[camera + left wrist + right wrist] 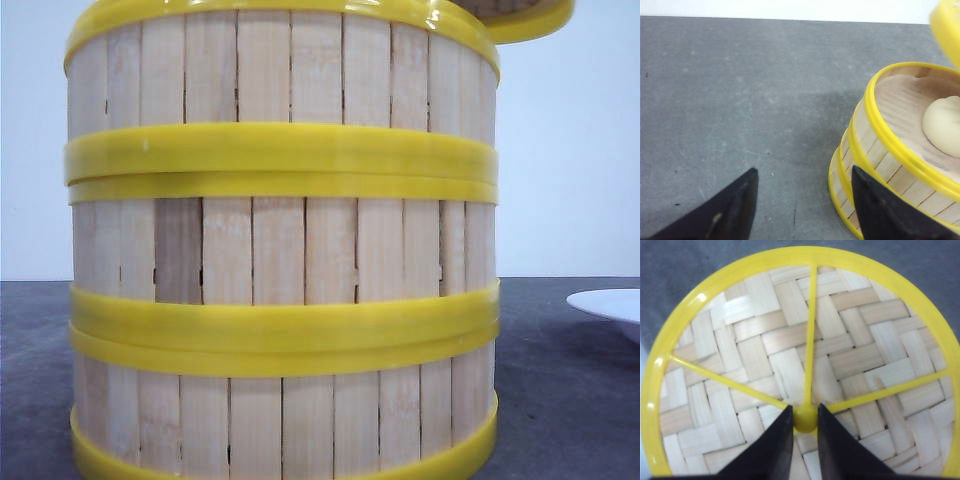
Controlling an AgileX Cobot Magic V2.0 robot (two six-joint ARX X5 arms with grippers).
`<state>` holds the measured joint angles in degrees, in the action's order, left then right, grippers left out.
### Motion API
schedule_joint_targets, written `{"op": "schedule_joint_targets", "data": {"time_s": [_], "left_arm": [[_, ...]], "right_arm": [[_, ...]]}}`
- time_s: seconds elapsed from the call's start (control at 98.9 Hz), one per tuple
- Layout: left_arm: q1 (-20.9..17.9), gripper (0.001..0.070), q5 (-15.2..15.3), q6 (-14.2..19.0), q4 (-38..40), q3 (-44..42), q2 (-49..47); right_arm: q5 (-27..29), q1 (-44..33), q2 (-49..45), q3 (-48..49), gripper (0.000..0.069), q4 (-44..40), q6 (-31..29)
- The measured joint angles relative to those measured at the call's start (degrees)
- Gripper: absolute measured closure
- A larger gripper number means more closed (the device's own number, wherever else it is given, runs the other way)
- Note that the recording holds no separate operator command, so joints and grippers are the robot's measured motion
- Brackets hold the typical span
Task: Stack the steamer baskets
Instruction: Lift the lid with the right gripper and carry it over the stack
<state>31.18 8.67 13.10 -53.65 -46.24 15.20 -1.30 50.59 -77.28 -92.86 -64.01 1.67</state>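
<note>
Three steamer baskets stand stacked on the table and fill the front view: top (280, 70), middle (280, 250), bottom (280, 420). The top basket (880, 130) is uncovered and holds a white bun (945, 125). My left gripper (804, 170) is open above the bare table, just beside the stack, with nothing between its fingers. My right gripper (804, 412) is shut on the yellow knob (805, 421) of a woven lid (790, 340) with a yellow rim. That lid's rim (530, 20) shows above the stack's right side.
A shallow white plate (610, 305) sits on the table to the right of the stack. Dark grey table (740, 100) stretches out on the stack's left. A white wall stands behind.
</note>
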Motion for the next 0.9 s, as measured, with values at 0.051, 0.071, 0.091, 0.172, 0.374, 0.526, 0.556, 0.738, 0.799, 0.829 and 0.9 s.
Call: {"op": "schedule_joint_targets", "data": {"time_s": [0.051,0.071,0.091,0.172,0.374,0.526,0.556,0.738,0.799,0.829,0.9], "left_arm": [[0.00,0.0356,0.00,0.00,0.00,0.00,0.00],[0.00,0.0356,0.00,0.00,-0.02,0.00,0.00],[0.00,0.0356,0.00,0.00,-0.02,0.00,0.00],[0.00,0.0356,0.00,0.00,-0.02,0.00,0.00],[0.00,0.0356,0.00,0.00,-0.02,0.00,0.00],[0.00,0.0356,0.00,0.00,-0.07,0.00,0.00],[0.00,0.0356,0.00,0.00,-0.04,0.00,0.00],[0.00,0.0356,0.00,0.00,-0.07,0.00,0.00],[0.00,0.0356,0.00,0.00,-0.07,0.00,0.00],[0.00,0.0356,0.00,0.00,-0.07,0.00,0.00],[0.00,0.0356,0.00,0.00,-0.07,0.00,0.00]], "right_arm": [[-0.04,1.03,-0.59,0.00,0.0636,0.42,0.02],[-0.04,1.40,-0.87,0.00,0.0636,0.46,0.02],[-0.04,1.75,-1.09,0.00,0.0636,0.48,0.00],[-0.04,2.56,-2.10,0.00,0.0636,0.50,0.02],[-0.07,2.82,-4.24,0.00,0.0637,0.90,0.02],[-0.04,2.71,-4.37,0.00,0.0637,2.25,0.02],[-0.15,2.71,-4.44,0.00,0.0637,2.29,0.02],[-0.22,2.75,-4.83,0.00,0.0637,2.93,0.02],[-0.22,2.93,-4.85,0.00,0.0637,2.58,0.02],[-0.22,2.99,-4.83,0.00,0.0637,2.21,0.02],[-0.39,3.04,-4.83,0.00,0.0637,0.90,0.02]]}}
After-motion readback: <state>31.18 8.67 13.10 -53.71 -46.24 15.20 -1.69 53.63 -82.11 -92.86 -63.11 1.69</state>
